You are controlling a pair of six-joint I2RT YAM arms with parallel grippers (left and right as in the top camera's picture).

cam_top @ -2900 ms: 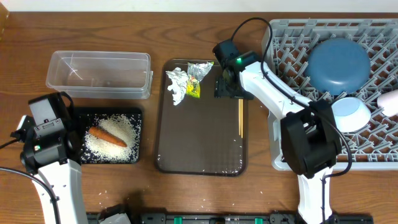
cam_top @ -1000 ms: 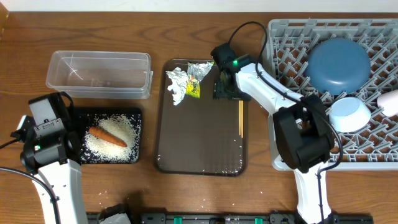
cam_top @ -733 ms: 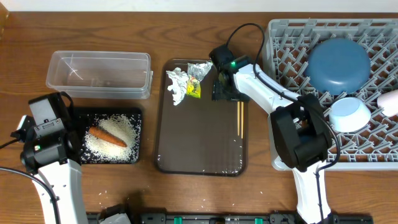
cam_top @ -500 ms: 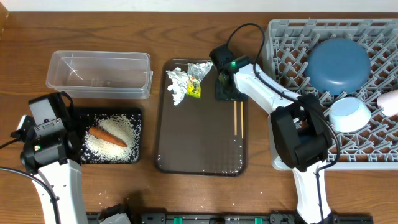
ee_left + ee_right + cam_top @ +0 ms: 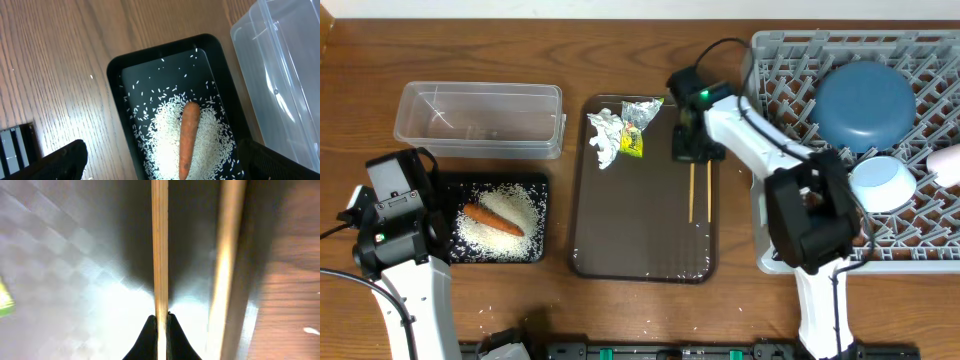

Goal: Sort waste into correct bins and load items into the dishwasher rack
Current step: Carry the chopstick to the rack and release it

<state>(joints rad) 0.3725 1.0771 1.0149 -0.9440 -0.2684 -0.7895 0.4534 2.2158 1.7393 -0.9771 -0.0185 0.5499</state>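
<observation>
Right tool [image 5: 160, 322] pinching one chopstick [image 5: 160, 245] (wrapper [image 5: 632, 141] print too small).

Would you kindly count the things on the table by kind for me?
Bowls: 2 (large blue bowl, small light-blue bowl)
Cups: 1 (white cup)
Chopsticks: 2
Containers: 4 (clear tub, black tray, brown serving tray, dishwasher rack)
Waste pieces: 4 (carrot, rice pile, crumpled paper, foil wrapper)
Total: 13

white cup [image 5: 948, 163] cropped, second chopstick [image 5: 226, 255] blurred
</observation>
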